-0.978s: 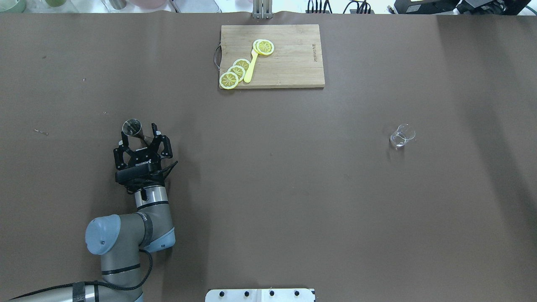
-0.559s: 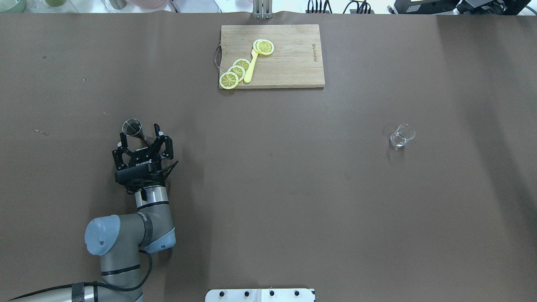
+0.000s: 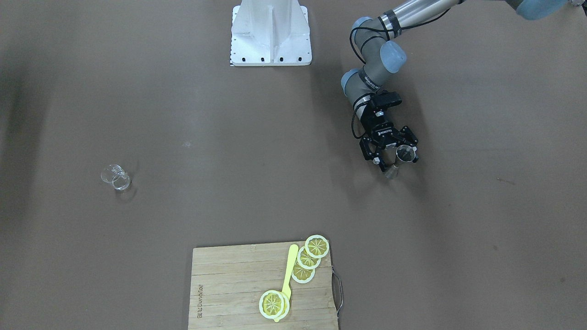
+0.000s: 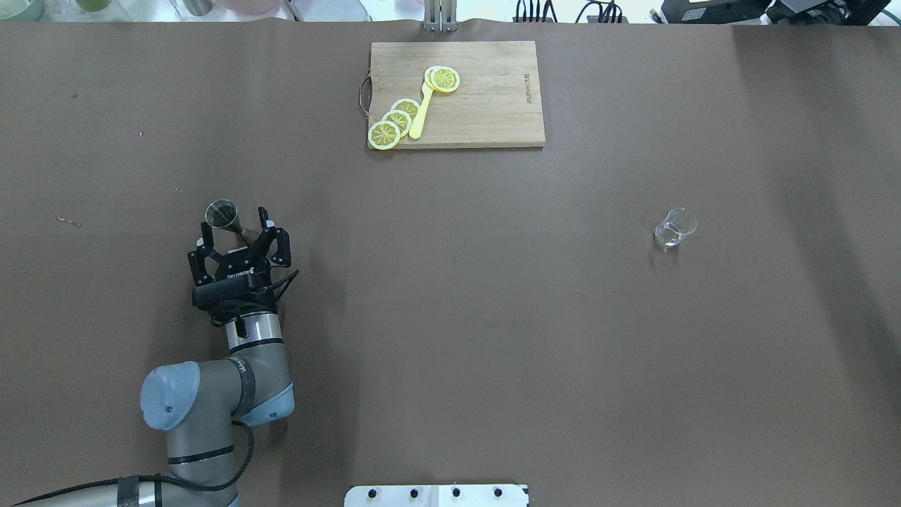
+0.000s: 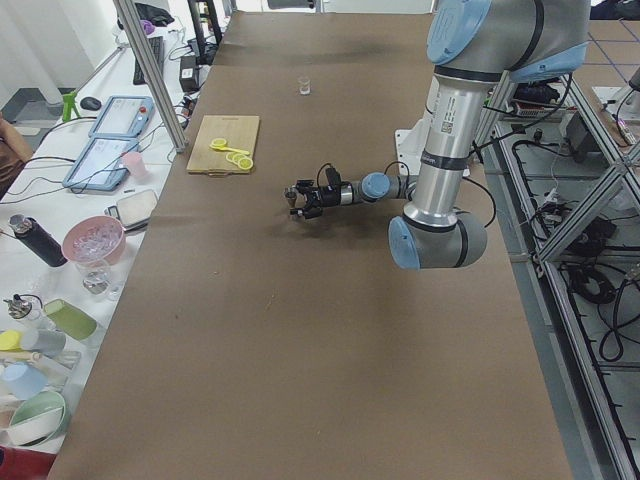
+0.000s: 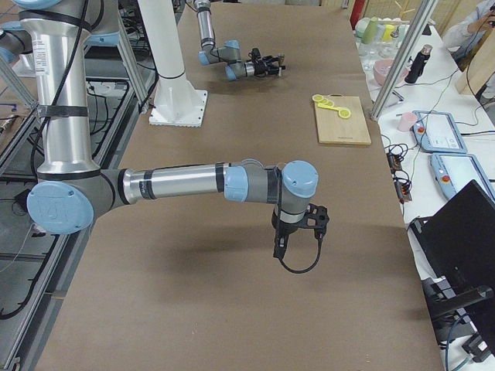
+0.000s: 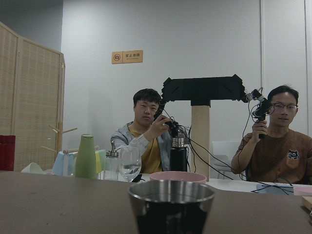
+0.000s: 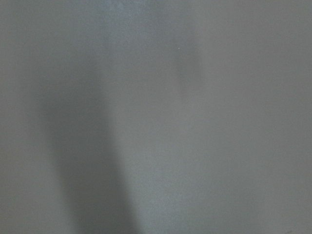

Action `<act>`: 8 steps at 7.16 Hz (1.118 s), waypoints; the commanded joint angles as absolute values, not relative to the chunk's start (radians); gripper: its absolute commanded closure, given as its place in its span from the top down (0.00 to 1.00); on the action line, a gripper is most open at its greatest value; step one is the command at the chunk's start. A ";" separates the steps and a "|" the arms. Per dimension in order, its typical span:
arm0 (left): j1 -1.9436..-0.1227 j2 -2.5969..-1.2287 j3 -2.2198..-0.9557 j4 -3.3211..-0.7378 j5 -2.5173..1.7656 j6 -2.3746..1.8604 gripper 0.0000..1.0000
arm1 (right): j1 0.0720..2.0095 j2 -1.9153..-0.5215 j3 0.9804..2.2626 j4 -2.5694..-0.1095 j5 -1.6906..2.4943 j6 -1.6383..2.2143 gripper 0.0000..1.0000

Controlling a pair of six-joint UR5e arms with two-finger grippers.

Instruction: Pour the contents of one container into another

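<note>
left claw [image 4: 234, 221] spread open around the upright metal jigger [image 4: 222, 213], contact unclear. small glass [image 4: 674, 229] stands well off to its right; cutting board [image 4: 486, 98] with lemon slices [image 4: 396, 120] ahead-right. forearm low, wrist horizontal, pointing forward.

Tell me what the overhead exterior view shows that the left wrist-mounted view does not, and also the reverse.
Only the overhead view shows the left gripper, open with the metal jigger between its fingers. It also shows the lemon slices and the clear glass far to the right. Only the wrist view shows a person in yellow and a person in brown seated beyond the table, and a wall sign. Both views show the jigger and the brown table.
</note>
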State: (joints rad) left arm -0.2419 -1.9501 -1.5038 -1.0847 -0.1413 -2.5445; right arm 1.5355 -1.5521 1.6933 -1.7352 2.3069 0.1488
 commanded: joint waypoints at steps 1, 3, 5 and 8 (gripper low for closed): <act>-0.241 -1.954 -1.509 -1.071 -0.138 -2.543 0.99 | 1.536 -1.552 1.713 -1.736 2.307 0.149 1.00; -0.238 -1.953 -1.519 -1.043 -0.133 -2.543 0.99 | 1.536 -1.554 1.718 -1.736 2.309 0.149 1.00; -0.232 -1.948 -1.537 -1.042 -0.133 -2.543 0.99 | 1.536 -1.552 1.717 -1.736 2.309 0.149 1.00; -0.206 -1.895 -1.598 -1.029 -0.130 -2.542 0.99 | 1.536 -1.552 1.718 -1.736 2.306 0.149 1.00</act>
